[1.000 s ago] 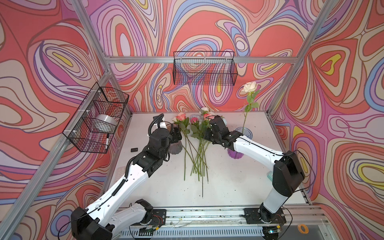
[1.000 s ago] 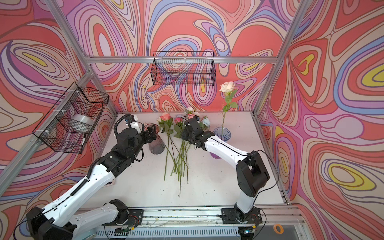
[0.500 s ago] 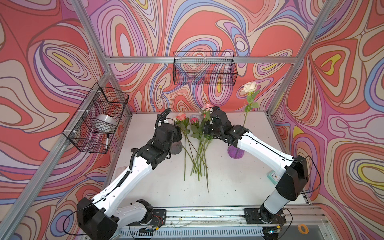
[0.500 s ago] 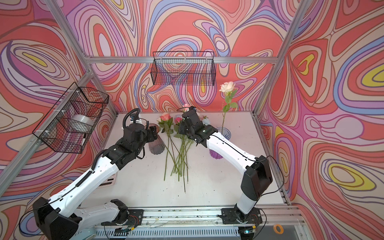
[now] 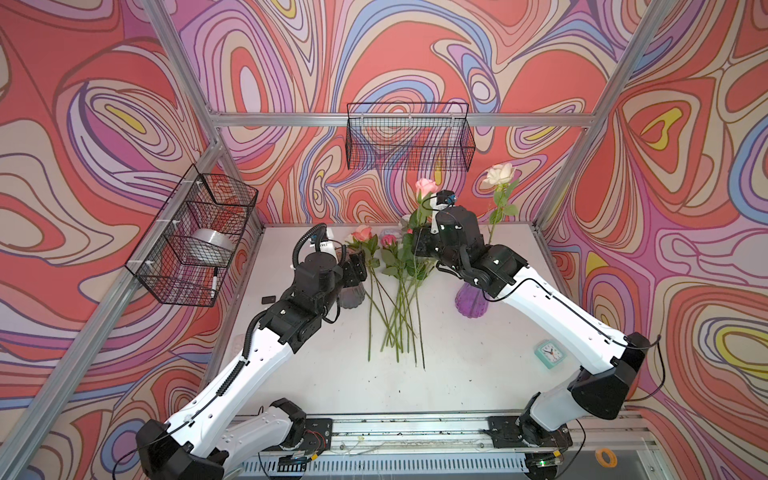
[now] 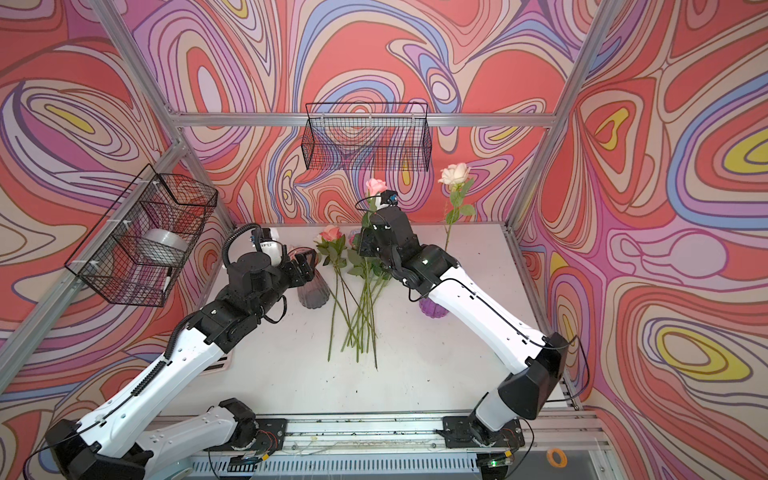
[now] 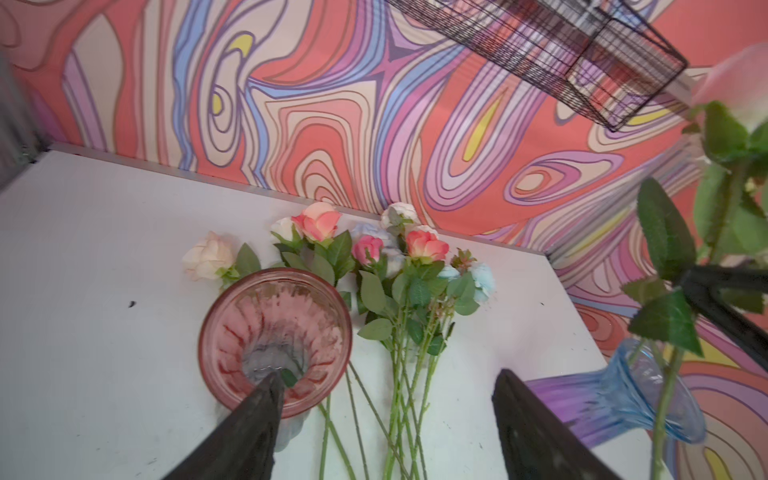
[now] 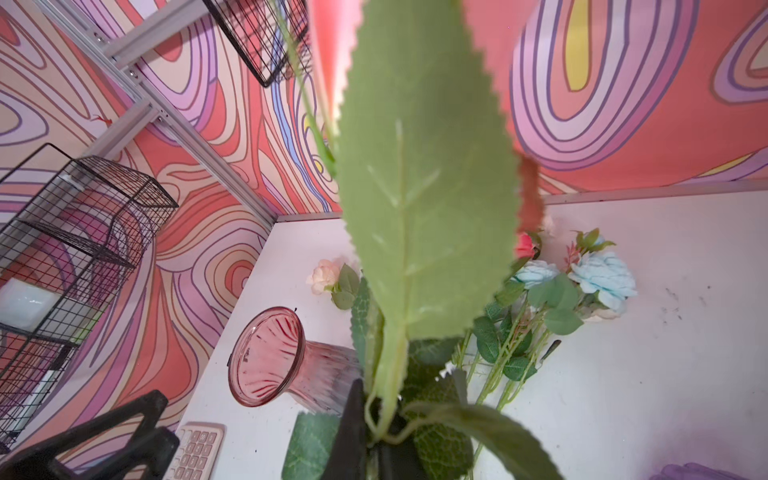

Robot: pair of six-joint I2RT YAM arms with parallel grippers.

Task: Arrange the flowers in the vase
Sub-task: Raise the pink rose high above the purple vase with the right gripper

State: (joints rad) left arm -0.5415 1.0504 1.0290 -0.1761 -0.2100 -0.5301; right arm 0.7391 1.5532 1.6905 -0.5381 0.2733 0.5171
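Right gripper [image 5: 420,246] clamps a pink rose [image 5: 426,185] upright — purple vase [image 5: 467,304] at four o'clock likely next — left gripper [image 5: 358,268] gapes empty.

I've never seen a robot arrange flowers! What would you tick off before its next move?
1. Grip: right end effector shut on the pink rose stem: ok.
2. That stem's lower end clear of the loose flowers: cannot tell.
3. Other arm: left end effector open: ok.
4. The pink vase upright: ok.
5. Its mouth free: ok.
6. The purple vase upright, holding the cream rose: ok.
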